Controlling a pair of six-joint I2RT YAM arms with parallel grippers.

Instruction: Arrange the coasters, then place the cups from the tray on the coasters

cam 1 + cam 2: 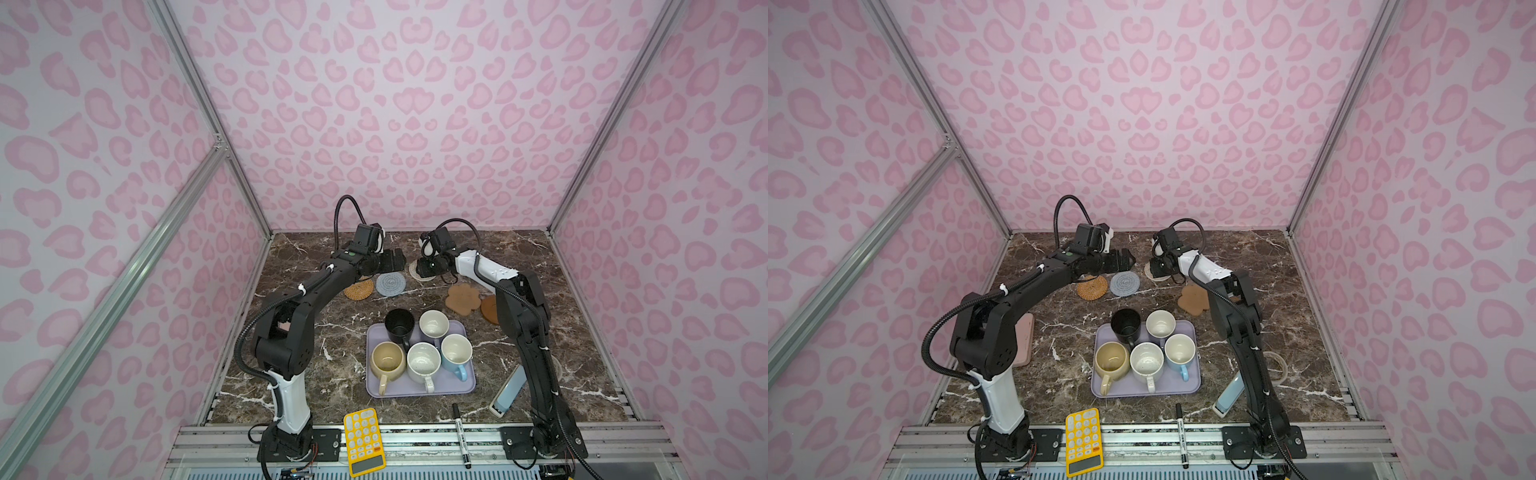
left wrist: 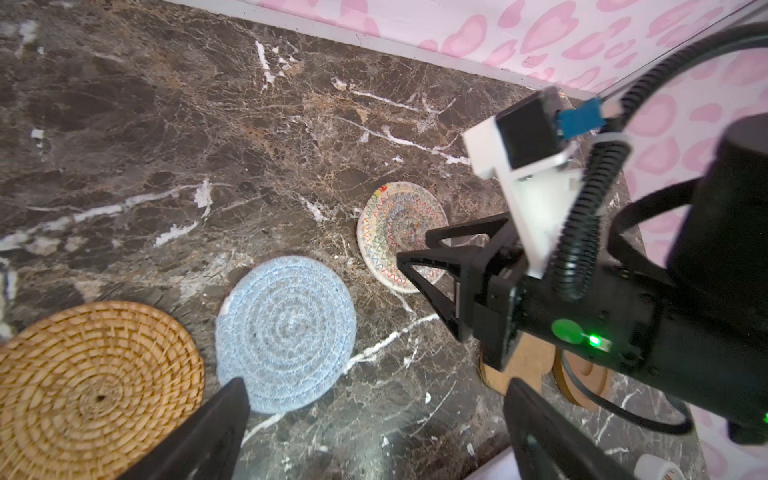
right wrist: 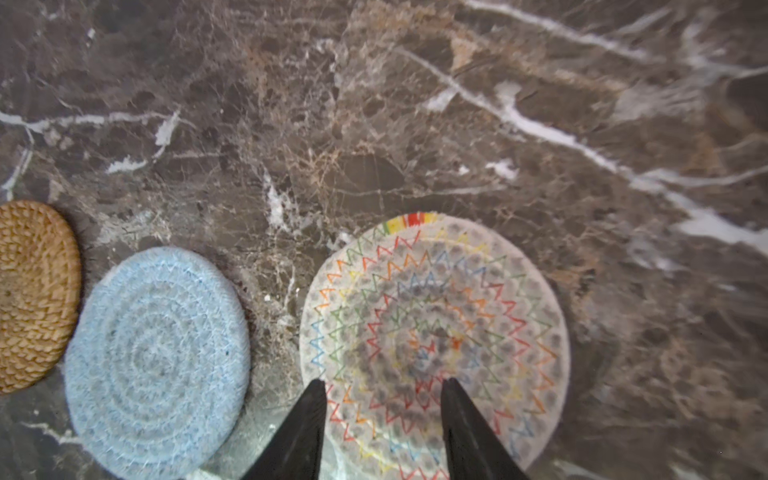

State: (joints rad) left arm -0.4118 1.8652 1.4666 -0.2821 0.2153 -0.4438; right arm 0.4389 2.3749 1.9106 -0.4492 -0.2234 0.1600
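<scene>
Five coasters lie in a row at the back: orange-tan (image 1: pixel 359 289), grey-blue (image 1: pixel 391 284), cream with coloured zigzag stitching (image 3: pixel 436 299), tan flower (image 1: pixel 463 298) and brown wooden disc (image 1: pixel 489 309), partly behind the right arm. My left gripper (image 2: pixel 380 415) is open above bare marble just beside the grey-blue coaster. My right gripper (image 3: pixel 382 386) hovers low over the cream coaster's near part, jaws apart with nothing between them. The lavender tray (image 1: pixel 419 390) holds the cups: black (image 1: pixel 399 326), lavender (image 1: pixel 434 324), beige-yellow (image 1: pixel 387 360), speckled white (image 1: pixel 423 362) and light blue (image 1: pixel 456 353).
A yellow calculator (image 1: pixel 363 440) and a black marker (image 1: pixel 461 434) lie on the front rail. A pale blue oblong device (image 1: pixel 507 392) sits front right beside the right arm, with a tape ring (image 1: pixel 1277 365) behind it. A pink case (image 1: pixel 1025 338) lies under the left arm.
</scene>
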